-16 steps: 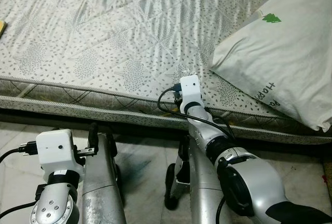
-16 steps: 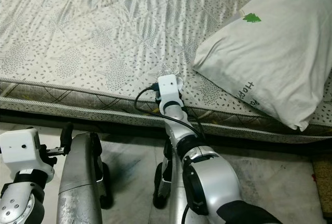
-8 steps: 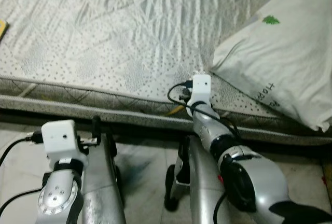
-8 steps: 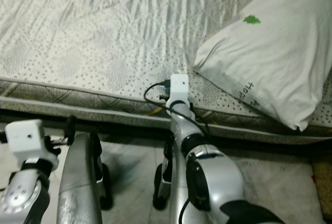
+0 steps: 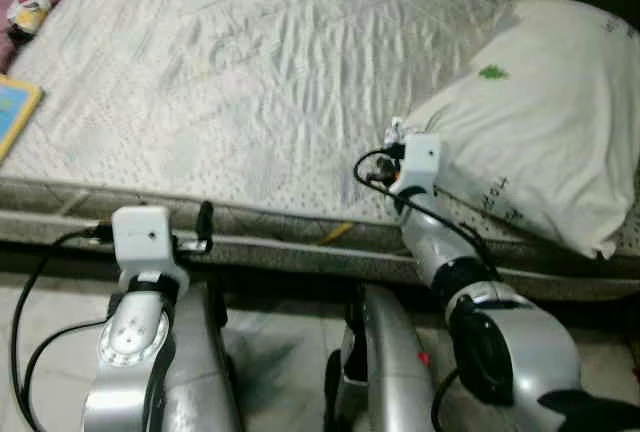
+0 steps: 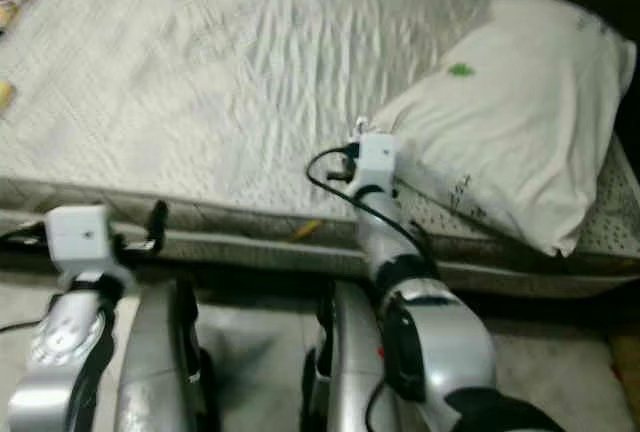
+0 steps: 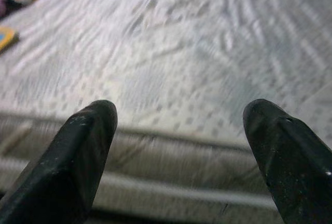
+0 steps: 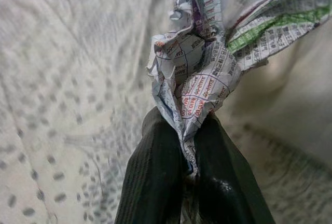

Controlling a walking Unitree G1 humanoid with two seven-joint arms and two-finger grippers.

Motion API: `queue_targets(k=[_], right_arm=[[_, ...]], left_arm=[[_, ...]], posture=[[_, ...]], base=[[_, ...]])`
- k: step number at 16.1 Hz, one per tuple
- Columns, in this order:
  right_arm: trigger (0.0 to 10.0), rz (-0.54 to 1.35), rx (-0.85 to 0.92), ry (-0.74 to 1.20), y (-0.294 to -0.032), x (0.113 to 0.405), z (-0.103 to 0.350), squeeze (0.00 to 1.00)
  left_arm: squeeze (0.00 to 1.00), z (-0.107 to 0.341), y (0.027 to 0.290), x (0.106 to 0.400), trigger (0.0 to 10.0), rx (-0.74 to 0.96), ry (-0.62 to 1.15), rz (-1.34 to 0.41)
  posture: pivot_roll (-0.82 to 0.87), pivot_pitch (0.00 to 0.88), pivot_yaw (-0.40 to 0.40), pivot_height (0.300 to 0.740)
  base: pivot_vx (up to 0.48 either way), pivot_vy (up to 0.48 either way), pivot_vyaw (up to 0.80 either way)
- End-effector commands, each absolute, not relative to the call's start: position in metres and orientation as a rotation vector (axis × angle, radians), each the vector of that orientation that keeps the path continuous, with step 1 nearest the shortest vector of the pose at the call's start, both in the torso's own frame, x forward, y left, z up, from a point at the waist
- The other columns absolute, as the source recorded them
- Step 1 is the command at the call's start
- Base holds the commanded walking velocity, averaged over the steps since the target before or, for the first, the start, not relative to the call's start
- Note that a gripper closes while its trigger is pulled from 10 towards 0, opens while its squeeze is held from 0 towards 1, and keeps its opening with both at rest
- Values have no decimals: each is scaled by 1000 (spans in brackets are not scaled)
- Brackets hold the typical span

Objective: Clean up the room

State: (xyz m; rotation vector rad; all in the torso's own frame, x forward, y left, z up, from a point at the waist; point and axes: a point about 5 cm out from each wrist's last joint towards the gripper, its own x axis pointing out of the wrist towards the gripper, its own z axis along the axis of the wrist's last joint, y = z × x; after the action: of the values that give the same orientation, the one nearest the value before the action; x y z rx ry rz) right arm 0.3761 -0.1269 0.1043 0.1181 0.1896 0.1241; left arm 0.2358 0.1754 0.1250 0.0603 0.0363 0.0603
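Compared with one second earlier: right tool (image 8: 189,146) advanced over the bed (image 5: 250,82) to just beside the pillow (image 5: 540,142); a book (image 5: 15,112) and a small object (image 5: 28,12) now visible at the bed's far left. Right tool clamped on crumpled printed paper (image 8: 207,63). Left tool (image 7: 179,146) spread wide, empty, near the mattress edge.

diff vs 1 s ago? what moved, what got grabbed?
The right gripper, shut on crumpled paper, has lifted off the mattress beside the pillow. The left gripper rose to the mattress edge, open. Camera shifted too. Pillow stayed put.
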Motion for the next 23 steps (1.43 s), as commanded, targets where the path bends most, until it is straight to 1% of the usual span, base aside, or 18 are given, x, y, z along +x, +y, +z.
queue_targets(k=[1, 2, 4, 5, 6, 7, 9, 12, 13, 14, 16, 17, 20, 22, 23], right_arm=[[0, 129, 132, 165, -139, 372, 102, 0], [0, 138, 113, 130, -146, 369, 101, 0], [0, 153, 98, 82, -153, 360, 99, 0], [0, 169, 91, 44, -156, 346, 95, 0], [0, 176, 87, 18, -158, 333, 92, 0], [0, 145, 95, 18, -162, 319, 85, 0], [0, 105, 81, -5, -169, 306, 85, 0], [0, 91, 69, -22, -172, 282, 90, 0], [275, 78, 87, -13, -170, 275, 90, 0], [10000, 80, 93, -5, -165, 268, 89, 0], [10000, 92, 83, -6, -158, 266, 90, 0], [10000, 99, 92, -17, -155, 268, 94, 0], [10000, 79, 123, -23, -155, 274, 104, 0], [10000, 83, 129, -19, -153, 277, 109, 0], [10000, 83, 128, -17, -154, 276, 109, 0]], left_arm=[[0, 120, 173, 239, 10000, 78, 39, 38], [0, 120, 173, 243, 10000, 82, 30, 36], [0, 119, 175, 249, 10000, 83, 12, 41], [0, 119, 175, 250, 10000, 83, 6, 42], [0, 116, 174, 250, 10000, 85, 7, 38], [0, 112, 176, 247, 10000, 92, 16, 43], [0, 107, 178, 244, 10000, 98, 26, 53], [0, 95, 186, 234, 10000, 89, 61, 91], [0, 93, 186, 232, 10000, 91, 60, 94], [0, 92, 185, 231, 10000, 86, 54, 91], [0, 91, 181, 232, 10000, 47, 48, 85], [0, 91, 174, 232, 10000, 39, 48, 57], [0, 93, 170, 230, 10000, 22, 39, 47], [0, 92, 174, 224, 10000, 3, 50, 87], [0, 92, 174, 223, 10000, 3, 50, 89]], posture=[[54, 23, -87, 552], [42, 0, -82, 552], [34, 0, -72, 552], [31, 0, -62, 552], [30, 0, -60, 552], [30, 0, -51, 552], [22, 0, -29, 552], [5, 0, -10, 552], [2, 0, -7, 552], [-4, 0, -2, 552], [-10, 0, 7, 552], [-9, 0, 7, 552], [-11, 0, -1, 552], [-7, 0, -25, 575], [-7, 0, -25, 580]], base=[[0, 0, 0], [0, 0, 0], [0, 0, 0], [0, 0, 0], [0, 0, 0], [0, 0, 0], [0, 0, 0], [0, 0, 0], [0, 0, 0], [0, 0, 0], [0, 0, 0], [0, 0, 0], [0, 0, 0], [0, 0, 0], [0, 0, 0]])
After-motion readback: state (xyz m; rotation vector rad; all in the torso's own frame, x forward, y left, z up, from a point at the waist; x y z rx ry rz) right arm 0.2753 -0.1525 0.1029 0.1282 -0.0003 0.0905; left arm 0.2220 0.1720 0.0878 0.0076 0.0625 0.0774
